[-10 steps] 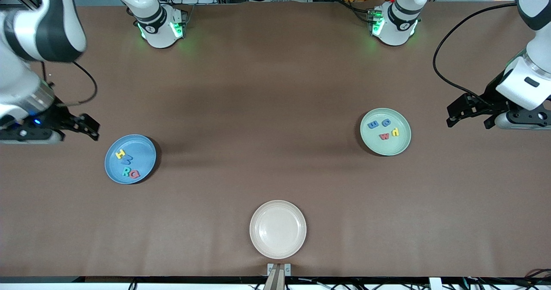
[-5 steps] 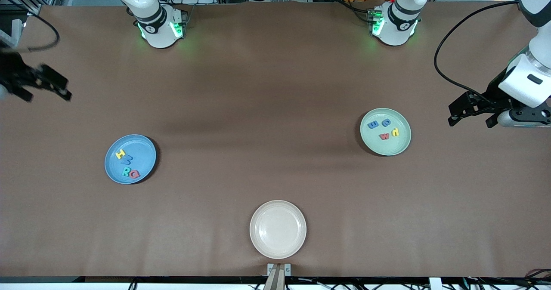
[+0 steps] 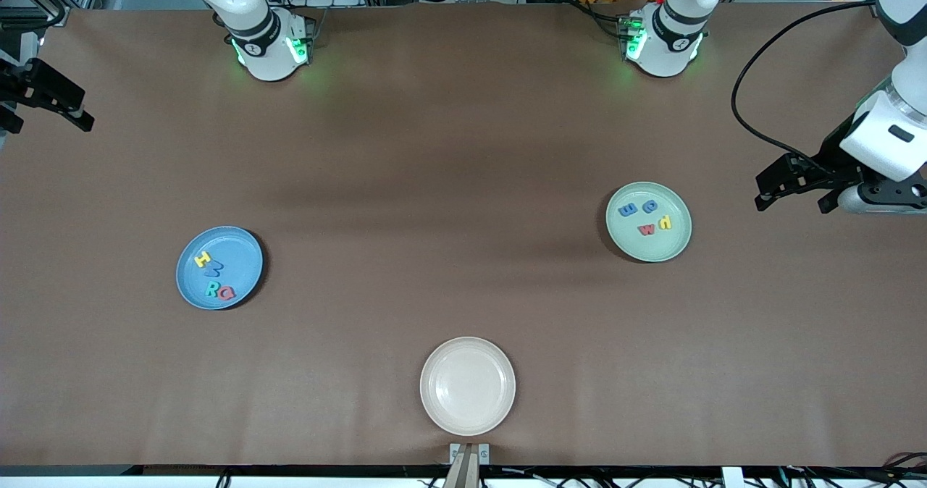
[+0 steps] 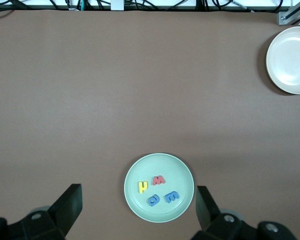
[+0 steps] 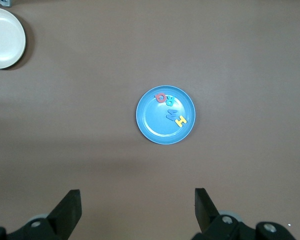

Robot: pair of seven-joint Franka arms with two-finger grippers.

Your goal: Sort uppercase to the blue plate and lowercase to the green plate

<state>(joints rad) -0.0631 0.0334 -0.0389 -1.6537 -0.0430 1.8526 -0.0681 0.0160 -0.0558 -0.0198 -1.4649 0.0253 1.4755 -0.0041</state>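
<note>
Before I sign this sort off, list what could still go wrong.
Little, probably. The blue M lies on the blue plate and barely stands out, so a check could miss it. The red Q lies close to the rim. Both grippers, left and right, are open, away from the plates.

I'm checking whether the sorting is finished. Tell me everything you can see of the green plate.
The green plate is round, pale mint and plain, with a raised rim and a matte, plastic-like look. It lies flat on the brown table toward the left arm's end. Four small foam letters lie in it: a blue m, a blue rounded letter, a red w and a yellow letter. No gripper touches it.
</note>
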